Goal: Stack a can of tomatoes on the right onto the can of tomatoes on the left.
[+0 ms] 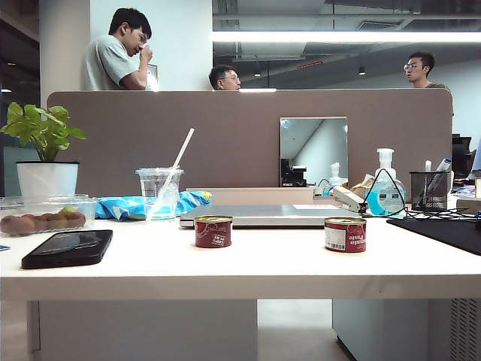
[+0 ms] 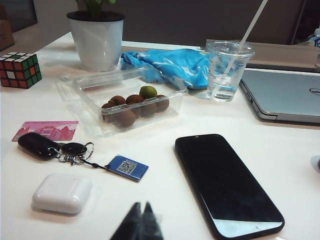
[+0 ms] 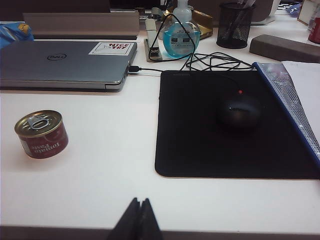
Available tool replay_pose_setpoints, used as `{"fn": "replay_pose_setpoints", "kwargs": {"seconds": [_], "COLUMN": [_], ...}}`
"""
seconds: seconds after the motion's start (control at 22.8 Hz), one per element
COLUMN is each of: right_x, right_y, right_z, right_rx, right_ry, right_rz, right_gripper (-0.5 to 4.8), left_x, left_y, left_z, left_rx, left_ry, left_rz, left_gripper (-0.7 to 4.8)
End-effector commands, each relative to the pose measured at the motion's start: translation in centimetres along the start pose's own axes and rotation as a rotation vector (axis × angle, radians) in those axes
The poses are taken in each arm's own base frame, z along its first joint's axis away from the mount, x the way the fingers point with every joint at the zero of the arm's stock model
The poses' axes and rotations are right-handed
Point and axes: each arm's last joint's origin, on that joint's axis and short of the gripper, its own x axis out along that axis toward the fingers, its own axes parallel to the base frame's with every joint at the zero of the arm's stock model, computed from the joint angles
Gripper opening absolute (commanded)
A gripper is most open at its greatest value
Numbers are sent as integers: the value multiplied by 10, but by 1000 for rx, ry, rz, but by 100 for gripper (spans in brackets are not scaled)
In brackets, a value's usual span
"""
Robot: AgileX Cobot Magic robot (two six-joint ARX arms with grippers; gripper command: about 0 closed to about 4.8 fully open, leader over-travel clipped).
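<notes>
On the white table (image 1: 248,263), near its front edge, stand the two cans, well apart and both upright. The left can (image 1: 213,231) sits in front of the closed laptop (image 1: 263,216); the right can (image 1: 345,234) stands off to its side, near the black mat (image 1: 443,232). My right wrist camera sees that right can (image 3: 41,133) too, with its pull-tab lid up and nothing touching it, just in front of the laptop (image 3: 65,62) and beside the mat (image 3: 225,125). A dark mouse (image 3: 240,111) rests on the mat, with a cable running back toward a blue soap bottle (image 3: 181,30) and a mesh pen cup (image 3: 235,17).

My right pincer (image 3: 138,220) hangs low over the table's near edge, fingers pressed together, holding nothing, well apart from the can. My left pincer (image 2: 140,222) is likewise closed and empty, fingertips meeting over bare table. Next to it lie a black phone (image 2: 227,182), a white earbud case (image 2: 62,193), keys (image 2: 55,147) with a blue tag (image 2: 127,167) and a pink card (image 2: 47,130). Farther off sit a clear box of fruit (image 2: 132,102), a cup with a straw (image 2: 227,70), a blue cloth (image 2: 167,62), a potted plant (image 2: 97,37) and a puzzle cube (image 2: 19,69).

Neither arm shows in the exterior view.
</notes>
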Motion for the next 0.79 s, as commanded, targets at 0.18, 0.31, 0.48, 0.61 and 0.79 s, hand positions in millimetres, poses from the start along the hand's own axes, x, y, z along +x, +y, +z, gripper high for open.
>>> {"fn": "replay_pose_setpoints", "kwargs": {"seconds": [0.18, 0.31, 0.48, 0.61, 0.79], "right_x": [1, 1, -3, -18, -45], "right_y": [0, 0, 0, -1, -2], "right_z": [-1, 0, 11, 52, 111], "right_rx": [1, 1, 45, 85, 89], "right_ry": [-9, -16, -58, -181, -301], "right_rz": [3, 2, 4, 6, 64], "right_gripper": [-5, -5, -6, -6, -6], "left_x": [0, 0, -6, -24, -9], "left_y": [0, 0, -2, -4, -18], "left_z": [3, 3, 25, 77, 120], "left_rx": [-3, -4, -6, -12, 20], "left_ry": [-18, -19, -87, -230, -127], "left_rz": [-2, -2, -39, -61, -426], "left_gripper": [-5, -5, -5, -5, -5]}}
